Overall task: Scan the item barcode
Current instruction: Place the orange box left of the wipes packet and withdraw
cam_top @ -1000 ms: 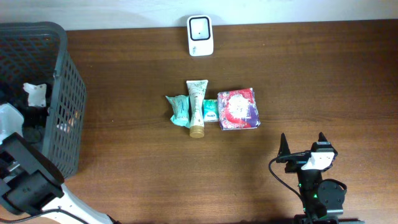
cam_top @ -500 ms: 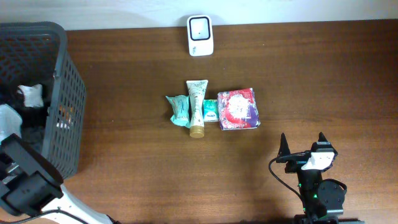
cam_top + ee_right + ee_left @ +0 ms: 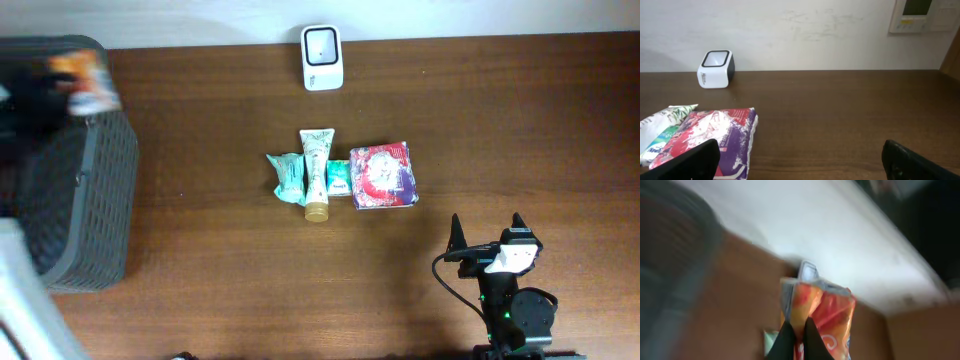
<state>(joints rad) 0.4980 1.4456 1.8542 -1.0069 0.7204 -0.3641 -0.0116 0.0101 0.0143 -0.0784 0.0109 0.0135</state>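
It looks like a mock shop checkout in a plain room: a white barcode scanner (image 3: 322, 43) stands at the back of a brown wooden table (image 3: 200, 250) against a white wall (image 3: 805, 35). A dark mesh shopping basket (image 3: 100, 210) sits at the left end. Packaged goods such as a tube (image 3: 317, 170) and a printed pack (image 3: 382, 176) lie mid-table, and a control panel (image 3: 925, 15) hangs on the wall.

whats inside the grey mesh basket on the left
Nothing identifiable: inside the grey plastic mesh basket only dark blur shows. The blurred left arm covers its near-left part, and the left pincer, shut on a crinkly orange packet, hides its far corner.
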